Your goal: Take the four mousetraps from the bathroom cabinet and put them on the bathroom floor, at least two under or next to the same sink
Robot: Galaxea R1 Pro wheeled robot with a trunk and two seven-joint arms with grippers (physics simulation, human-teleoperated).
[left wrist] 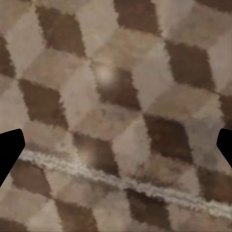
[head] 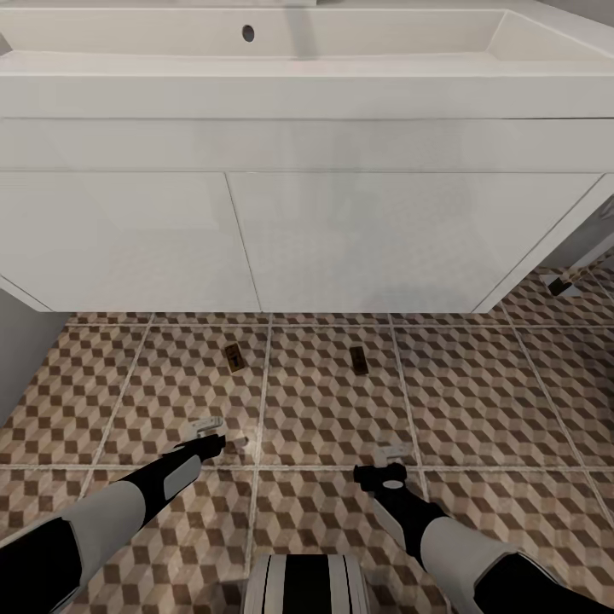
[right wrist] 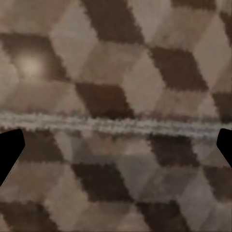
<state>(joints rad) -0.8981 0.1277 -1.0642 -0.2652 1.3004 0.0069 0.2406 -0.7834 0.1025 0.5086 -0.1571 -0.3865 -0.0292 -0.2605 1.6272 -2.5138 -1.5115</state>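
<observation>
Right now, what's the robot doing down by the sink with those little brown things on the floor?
The robot faces the white bathroom sink with both arms lowered over the bathroom floor. Two mousetraps lie on the tiles just in front of the vanity, one on the left and one on the right. The left gripper and right gripper are open and hold nothing, hanging close above the tiles.

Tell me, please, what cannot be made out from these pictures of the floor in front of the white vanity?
- Small metal parts of the two dark-brown flat wooden mousetraps: too small in the head view.
- Patterned tiled bathroom floor beneath the white two-door vanity: hidden by its body.
- White rectangular basin: cut off by the top edge.
- Dark object at the right: too small to identify.
</observation>
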